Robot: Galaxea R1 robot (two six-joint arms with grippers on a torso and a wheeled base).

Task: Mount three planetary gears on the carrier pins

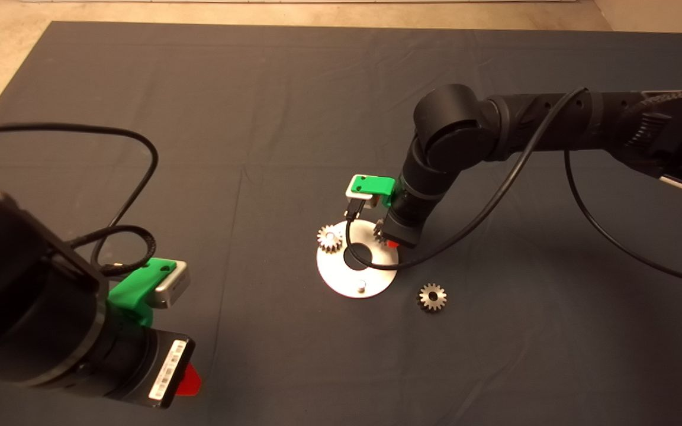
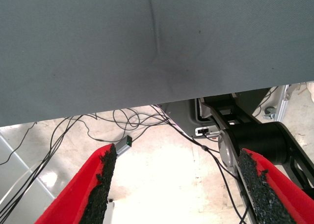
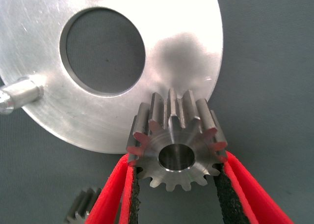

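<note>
While the left gripper (image 2: 174, 184) waits raised at the mat's (image 1: 258, 106) near left edge, fingers apart on nothing, the right gripper (image 3: 175, 184) is clamped on one planetary gear (image 3: 175, 143) between its pads, over the far right rim of the white disc (image 1: 338, 275). Second gear (image 1: 329, 238) sits on the disc's left pin. Near pin (image 1: 362, 288) bare. Third gear (image 1: 432, 297) lies on mat, right of disc.
</note>
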